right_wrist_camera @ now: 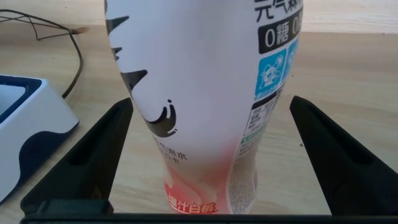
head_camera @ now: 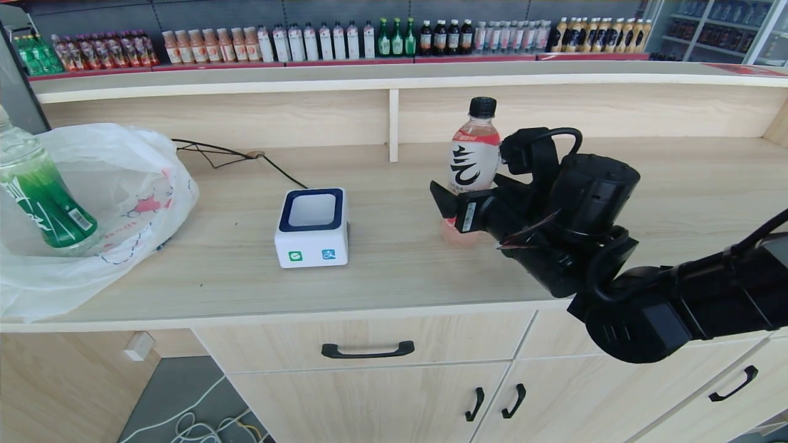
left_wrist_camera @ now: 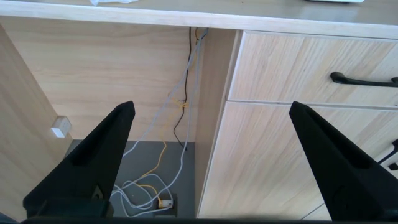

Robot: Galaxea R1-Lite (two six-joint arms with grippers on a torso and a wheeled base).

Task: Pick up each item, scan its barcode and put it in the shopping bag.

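A pink drink bottle [head_camera: 473,161] with a black cap stands upright on the wooden counter [head_camera: 394,271], right of the middle. My right gripper [head_camera: 471,209] is open around its lower part, one finger on each side. In the right wrist view the bottle [right_wrist_camera: 199,106] stands between the fingers [right_wrist_camera: 93,168] with a gap on both sides. A white scanner [head_camera: 312,226] with a blue-rimmed top sits to the bottle's left. The white plastic shopping bag [head_camera: 129,184] lies at the far left with a tilted green bottle [head_camera: 40,194] in its mouth. My left gripper [left_wrist_camera: 208,155] hangs open below the counter's edge.
A black cable [head_camera: 246,157] runs from the scanner to the back panel. Behind the counter a raised ledge carries a row of drink bottles [head_camera: 369,40]. Drawers and cabinet doors [left_wrist_camera: 311,124] front the counter, and loose cables [left_wrist_camera: 155,186] lie on the floor beneath it.
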